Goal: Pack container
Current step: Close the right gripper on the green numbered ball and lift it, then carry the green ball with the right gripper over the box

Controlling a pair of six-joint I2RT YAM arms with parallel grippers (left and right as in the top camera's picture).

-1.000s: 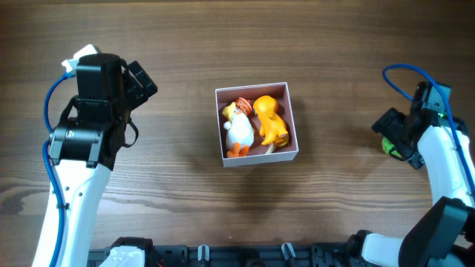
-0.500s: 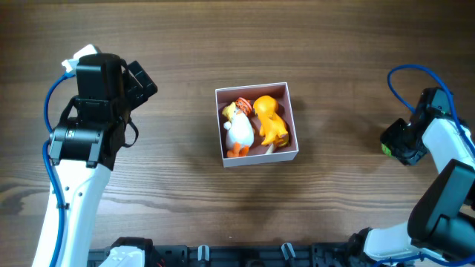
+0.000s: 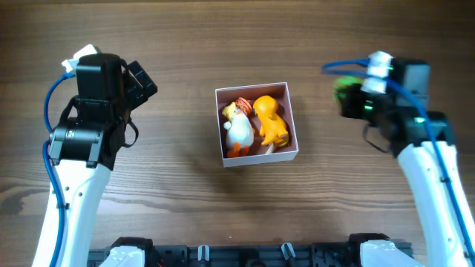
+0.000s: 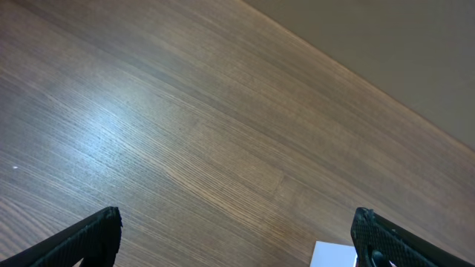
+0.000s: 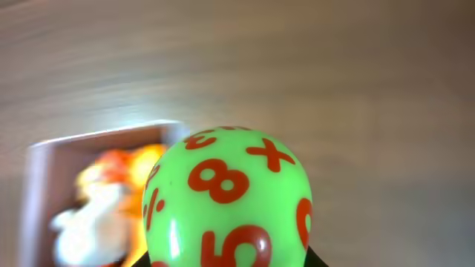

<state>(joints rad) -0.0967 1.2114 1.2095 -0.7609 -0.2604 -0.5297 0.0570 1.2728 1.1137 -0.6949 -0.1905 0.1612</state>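
Note:
The container (image 3: pixel 261 159), a white square box with a pink-brown inside, sits mid-table and holds a white toy (image 3: pixel 239 132) and an orange toy (image 3: pixel 272 122). My right gripper (image 3: pixel 355 102) hovers to its right, shut on a green egg-shaped toy (image 3: pixel 343 90). In the right wrist view that green toy (image 5: pixel 226 196), printed with red numbers, fills the jaws of the gripper (image 5: pixel 228 261), and the container (image 5: pixel 31 185) lies blurred beyond it on the left. My left gripper (image 3: pixel 139 80) hangs open and empty at the far left. Its own view shows the gripper (image 4: pixel 237 241) with fingers wide apart over bare wood.
A white corner of the container (image 4: pixel 332 254) shows at the bottom edge of the left wrist view. The table is dark wood, and its far edge crosses the top right of that view. Blue cables loop off both arms.
My right gripper has shut on the green toy at the right edge, lifted it, and swung up and left toward the container. The left arm has not moved.

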